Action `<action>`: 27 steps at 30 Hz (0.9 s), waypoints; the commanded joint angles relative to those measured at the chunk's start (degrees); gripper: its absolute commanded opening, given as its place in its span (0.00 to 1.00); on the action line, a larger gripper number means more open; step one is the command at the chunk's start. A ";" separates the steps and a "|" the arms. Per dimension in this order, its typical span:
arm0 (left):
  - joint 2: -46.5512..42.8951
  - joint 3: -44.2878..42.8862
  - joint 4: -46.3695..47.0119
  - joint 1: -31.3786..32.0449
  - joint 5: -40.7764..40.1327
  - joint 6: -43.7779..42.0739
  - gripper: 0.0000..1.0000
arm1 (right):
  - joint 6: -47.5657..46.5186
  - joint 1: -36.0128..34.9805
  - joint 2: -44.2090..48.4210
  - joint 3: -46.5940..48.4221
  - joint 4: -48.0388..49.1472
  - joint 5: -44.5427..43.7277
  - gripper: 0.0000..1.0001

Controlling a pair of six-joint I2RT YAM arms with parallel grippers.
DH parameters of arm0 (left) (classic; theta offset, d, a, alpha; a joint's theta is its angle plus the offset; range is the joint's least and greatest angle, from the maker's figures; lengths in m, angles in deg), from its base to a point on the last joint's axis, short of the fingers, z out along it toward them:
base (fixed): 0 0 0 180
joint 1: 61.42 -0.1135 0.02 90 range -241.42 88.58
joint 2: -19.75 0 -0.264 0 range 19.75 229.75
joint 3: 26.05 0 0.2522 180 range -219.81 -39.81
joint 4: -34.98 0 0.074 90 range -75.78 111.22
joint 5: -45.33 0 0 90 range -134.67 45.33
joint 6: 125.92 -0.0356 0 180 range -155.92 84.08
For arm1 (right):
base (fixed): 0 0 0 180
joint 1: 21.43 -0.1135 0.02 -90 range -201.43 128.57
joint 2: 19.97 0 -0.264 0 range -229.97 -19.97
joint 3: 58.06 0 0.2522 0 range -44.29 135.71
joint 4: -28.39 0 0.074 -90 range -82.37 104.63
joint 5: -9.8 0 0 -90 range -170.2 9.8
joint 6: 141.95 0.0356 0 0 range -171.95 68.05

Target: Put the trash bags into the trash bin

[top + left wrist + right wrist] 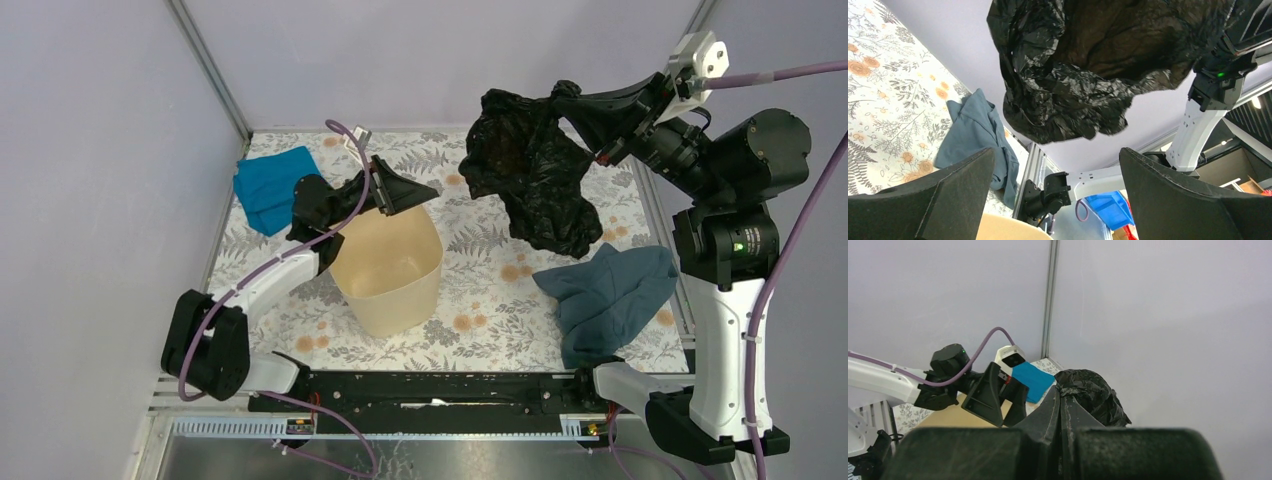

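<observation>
The black glossy trash bag [530, 180] hangs crumpled in the air over the back right of the table, apart from the bin. My right gripper [565, 95] is shut on its top edge; in the right wrist view the fingertips [1059, 390] are pinched together with the bag [1093, 395] bunched just beyond them. The beige trash bin [390, 270] stands upright left of centre. My left gripper [405, 190] hovers open at the bin's far rim, holding nothing. In the left wrist view the bag [1083, 75] hangs ahead of the open left gripper [1057, 152], and the bin's rim [1008, 227] shows below.
A dark blue-grey cloth [610, 295] lies on the table at the front right, below the hanging bag. A bright blue cloth [270, 185] lies at the back left, behind the left arm. Grey walls close in the back and both sides.
</observation>
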 commanded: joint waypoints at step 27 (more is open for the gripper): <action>12.07 -12.53 30.66 2.48 6.19 17.83 0.99 | 15.47 -0.26 -0.11 1.26 20.55 14.74 0.00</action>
